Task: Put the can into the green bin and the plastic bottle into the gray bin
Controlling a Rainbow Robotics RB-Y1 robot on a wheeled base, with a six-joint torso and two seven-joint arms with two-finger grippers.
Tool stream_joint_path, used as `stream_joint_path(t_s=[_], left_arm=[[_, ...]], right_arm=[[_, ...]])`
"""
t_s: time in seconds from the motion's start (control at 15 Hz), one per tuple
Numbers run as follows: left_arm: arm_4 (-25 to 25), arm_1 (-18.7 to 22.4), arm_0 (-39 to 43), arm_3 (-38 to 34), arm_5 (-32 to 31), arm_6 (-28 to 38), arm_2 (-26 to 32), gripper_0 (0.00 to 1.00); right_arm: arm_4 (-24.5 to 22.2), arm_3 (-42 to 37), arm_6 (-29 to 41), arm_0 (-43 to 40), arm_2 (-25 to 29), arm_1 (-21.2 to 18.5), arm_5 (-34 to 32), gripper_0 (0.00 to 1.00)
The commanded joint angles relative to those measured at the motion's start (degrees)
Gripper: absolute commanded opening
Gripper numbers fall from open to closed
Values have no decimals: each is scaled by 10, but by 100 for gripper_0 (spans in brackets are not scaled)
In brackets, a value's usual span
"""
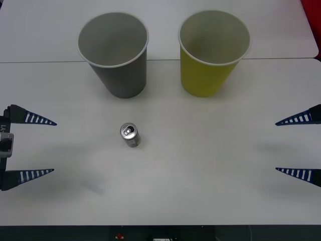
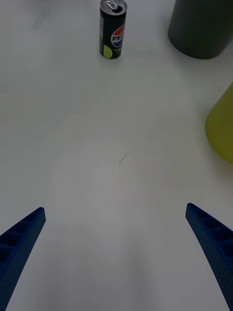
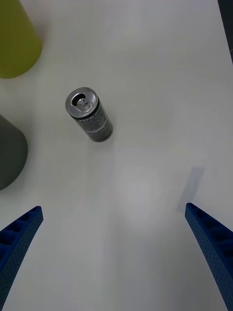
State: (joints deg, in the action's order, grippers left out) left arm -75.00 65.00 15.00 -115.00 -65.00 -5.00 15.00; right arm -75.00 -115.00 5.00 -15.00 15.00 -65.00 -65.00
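White table: can nearer left claw.

I see my left gripper of blue ribbed fingers spread wide; my right gripper mirrors it, fingers apart.

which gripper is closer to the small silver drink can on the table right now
Left. The small silver drink can stands left of the table's middle, a shorter way from the open left gripper at the left edge. The open right gripper waits at the far right edge.
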Motion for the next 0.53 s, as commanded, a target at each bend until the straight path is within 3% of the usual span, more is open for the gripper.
stream_joint_path(t_s=[0.07,0.53], left_arm=[[0,0,0,0,0,0,0,100],[-6,-27,6,6,13,-4,25,100]], right_arm=[[0,0,0,0,0,0,0,100],[0,0,0,0,0,0,0,100]])
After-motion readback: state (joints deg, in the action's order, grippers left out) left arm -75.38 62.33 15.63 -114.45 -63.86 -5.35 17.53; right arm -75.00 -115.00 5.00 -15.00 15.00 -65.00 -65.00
